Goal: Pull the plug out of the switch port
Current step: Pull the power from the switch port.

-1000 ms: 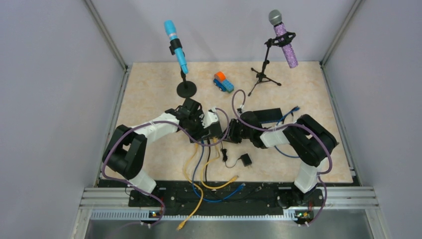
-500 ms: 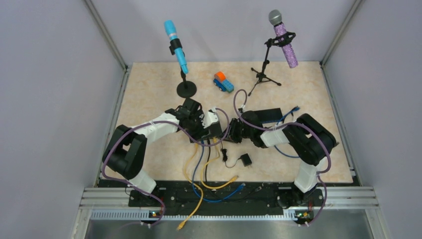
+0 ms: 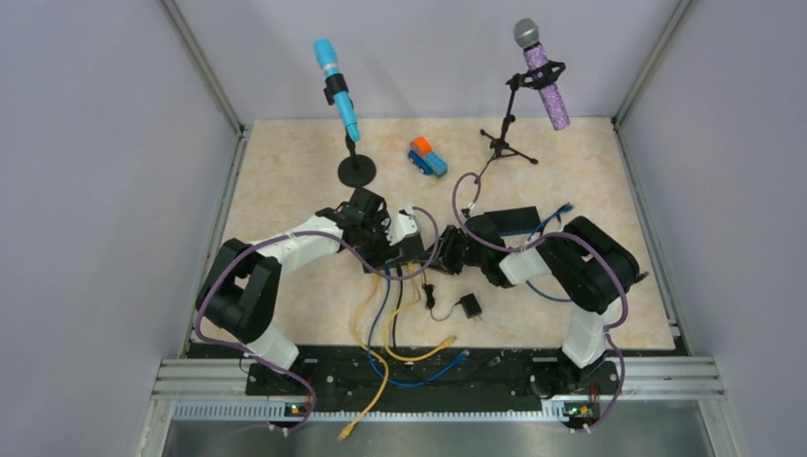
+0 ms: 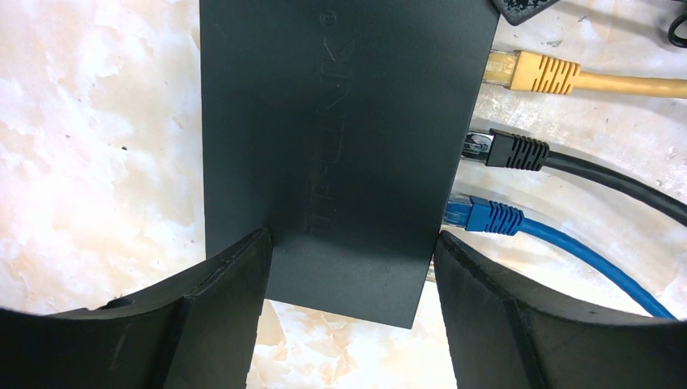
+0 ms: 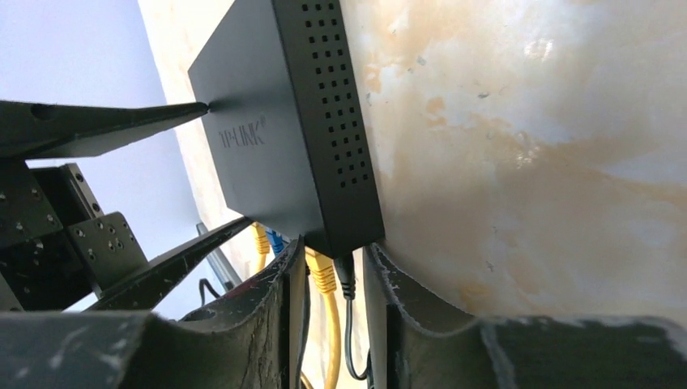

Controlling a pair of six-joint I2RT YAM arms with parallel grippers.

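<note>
Left wrist view first: what is the left tool [image 4: 352, 239] on?

It stands mostly open around the black switch [image 4: 340, 121], one finger [image 4: 219, 308] against each long side, clamping it. The switch lies flat on the table [image 4: 97, 146].

And the plugs?

Four sit in the ports along the switch's right edge: two yellow plugs [image 4: 539, 74], the black plug [image 4: 509, 151] and the blue plug [image 4: 484, 215]. All are seated.

Where is the right tool [image 5: 334, 247]?

At the switch's cable corner, with only a narrow gap between its fingers. A yellow cable and the thin black power cord run between them. I cannot tell whether it pinches either one.
</note>
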